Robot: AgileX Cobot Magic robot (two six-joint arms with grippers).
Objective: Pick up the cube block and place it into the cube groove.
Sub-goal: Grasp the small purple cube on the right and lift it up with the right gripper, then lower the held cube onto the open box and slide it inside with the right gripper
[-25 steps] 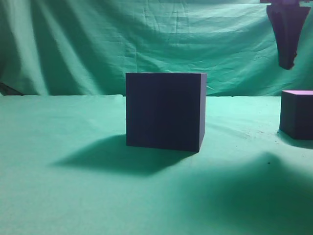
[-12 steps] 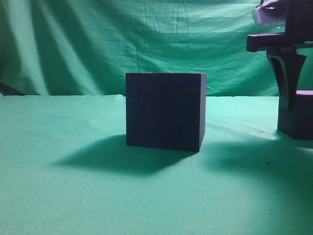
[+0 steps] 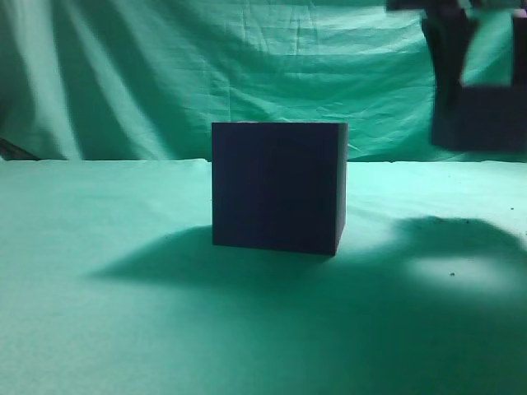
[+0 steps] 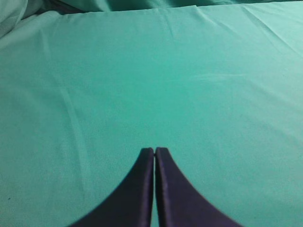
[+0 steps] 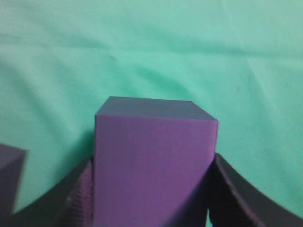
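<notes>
The cube groove (image 3: 278,186), a large dark navy box, stands mid-table in the exterior view; its cavity is unseen from this side. The cube block (image 3: 484,117), smaller and dark purple, hangs in the air at the upper right, well above the cloth and to the right of the groove. My right gripper (image 3: 484,82) is shut on it from above. In the right wrist view the block (image 5: 154,161) fills the space between both fingers (image 5: 80,194). My left gripper (image 4: 155,150) is shut and empty over bare cloth; it is out of the exterior view.
Green cloth (image 3: 123,329) covers the table and hangs as a backdrop (image 3: 123,74). A dark purple corner (image 5: 9,177) shows at the lower left edge of the right wrist view; I cannot tell what it is. The lifted block casts a shadow (image 3: 461,234) on the right.
My right gripper came down over the cube block on the cloth at the right, closed on it and lifted it clear of the table, shifting slightly left. The groove has not moved.
</notes>
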